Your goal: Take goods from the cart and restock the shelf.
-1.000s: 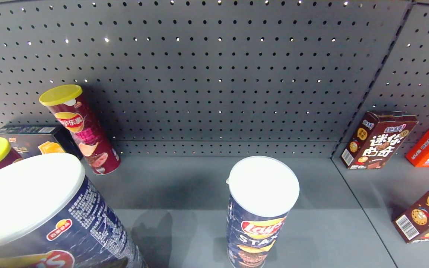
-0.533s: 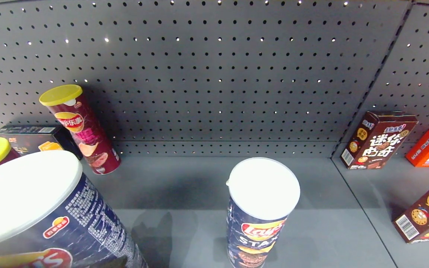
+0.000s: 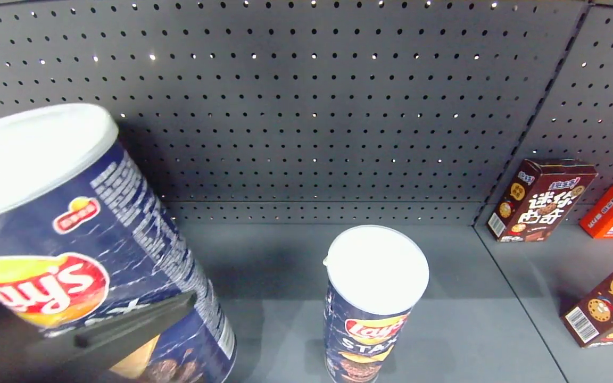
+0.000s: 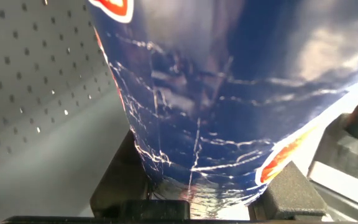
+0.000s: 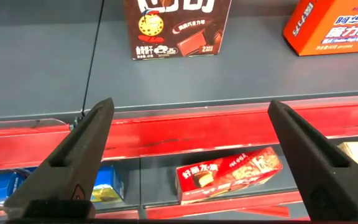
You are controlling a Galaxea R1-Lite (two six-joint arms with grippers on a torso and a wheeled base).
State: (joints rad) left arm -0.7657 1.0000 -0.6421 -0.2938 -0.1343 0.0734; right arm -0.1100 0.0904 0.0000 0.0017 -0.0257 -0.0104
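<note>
The chips can (image 3: 72,213) (clamped in left pincer (image 4: 207,196)) has risen; right pincer (image 5: 190,106) gapes empty.

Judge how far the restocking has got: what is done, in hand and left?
Done: one blue chip can stands upright on the shelf. In hand: the left gripper is shut on a second blue can, tilted, at the shelf's left. Left: standing it on the bare shelf floor; the right gripper is open and empty.
</note>
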